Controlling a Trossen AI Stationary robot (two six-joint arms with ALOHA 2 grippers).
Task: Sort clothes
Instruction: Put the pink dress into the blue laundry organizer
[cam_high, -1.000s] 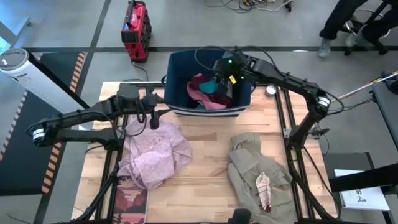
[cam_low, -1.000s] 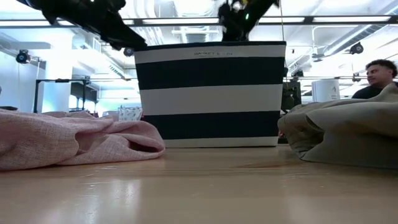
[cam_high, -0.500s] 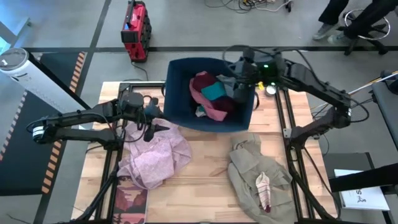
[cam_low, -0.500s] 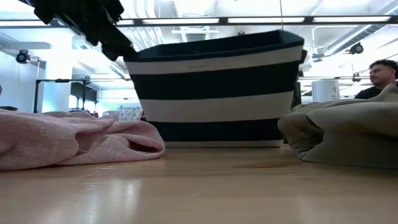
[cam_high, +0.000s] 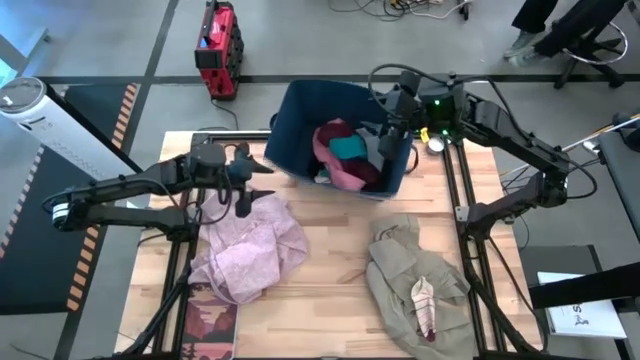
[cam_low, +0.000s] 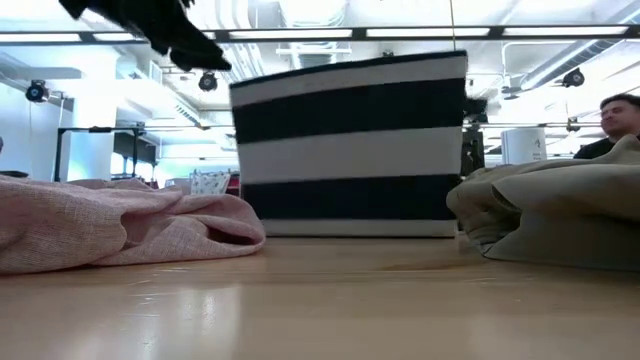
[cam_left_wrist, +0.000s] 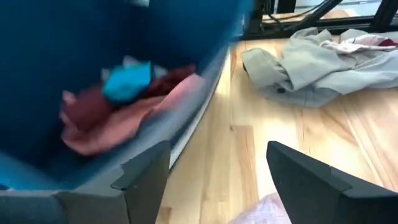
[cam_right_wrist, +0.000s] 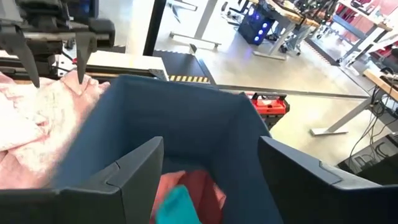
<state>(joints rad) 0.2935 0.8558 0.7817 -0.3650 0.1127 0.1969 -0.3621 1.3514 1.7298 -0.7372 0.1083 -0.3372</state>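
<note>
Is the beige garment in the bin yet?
No, the beige garment lies on the table in front of the navy bin.

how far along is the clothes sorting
Partly done. A pink garment and a beige garment already lie apart on the table. Nothing is in hand: the left gripper hangs open above the pink one, and the right gripper is open at the rim of the blue bin. Still left: the maroon, coral and teal pieces heaped in the bin.
</note>
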